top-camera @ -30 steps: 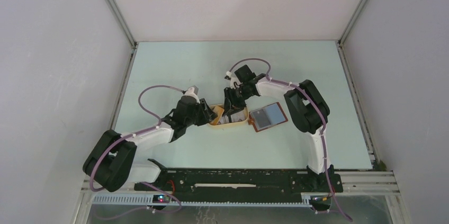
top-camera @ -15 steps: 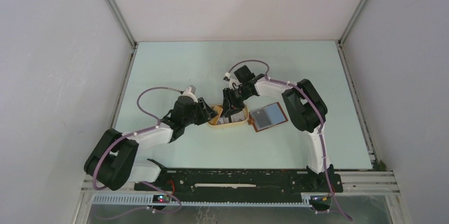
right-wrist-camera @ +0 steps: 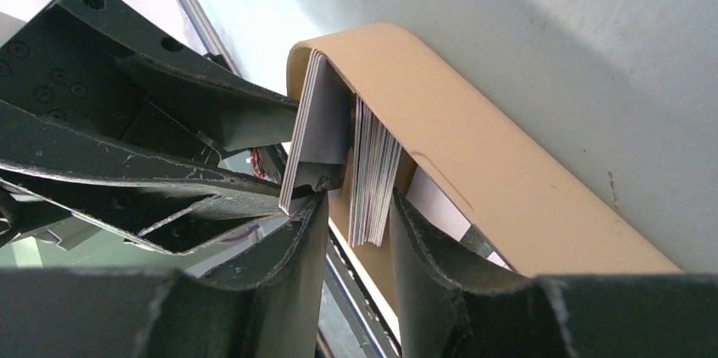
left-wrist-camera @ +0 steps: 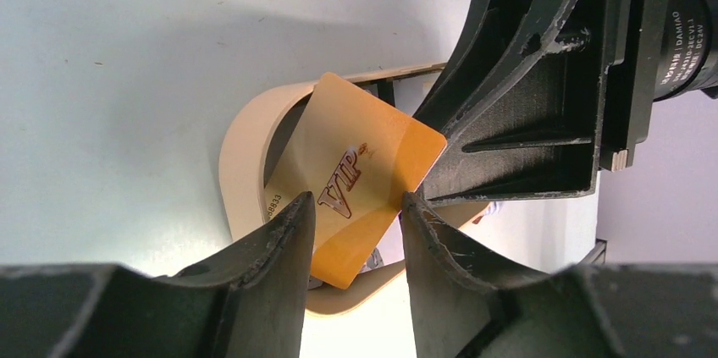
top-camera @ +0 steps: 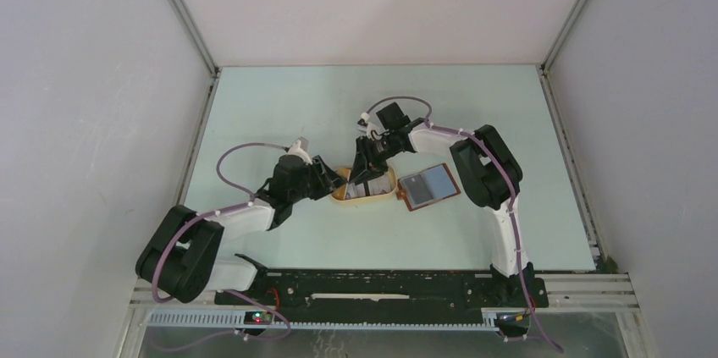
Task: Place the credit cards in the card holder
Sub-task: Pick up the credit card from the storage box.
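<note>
**Credit cards.** All the ones in view are in the oval tan tray (right-wrist-camera: 474,146), none in the holder.
- Orange card (left-wrist-camera: 360,176), marked "VIP" in dark red script. It leans tilted at the tray's left end, face towards the left wrist camera.
- Stack of cards (right-wrist-camera: 374,176), standing on edge inside the tray with pale edges showing (too tightly packed to count).
- Several cards together, the orange one on one face and a grey back on the other, at the rounded end of the tray, just beside the stack but apart from it.

**Card holder** (top-camera: 428,187). Reddish-brown, lying open and flat on the table, greyish inside facing up. It sits just beside the tray's right end.

**Left gripper** (left-wrist-camera: 357,206). At the tray's left end with its fingers apart. The orange card sits between them and one edge meets the right-hand tip, while the left-hand tip is in front of its face. Whether it is clamped cannot be told.

**Right gripper** (right-wrist-camera: 357,206). Lowered into the tray from the far side, fingers apart and straddling the stack. A gap shows between one finger and the cards, so nothing is pinched. The two grippers are close together.

**Table** (top-camera: 296,104). Pale green, and carries both the tray and the holder.
</note>
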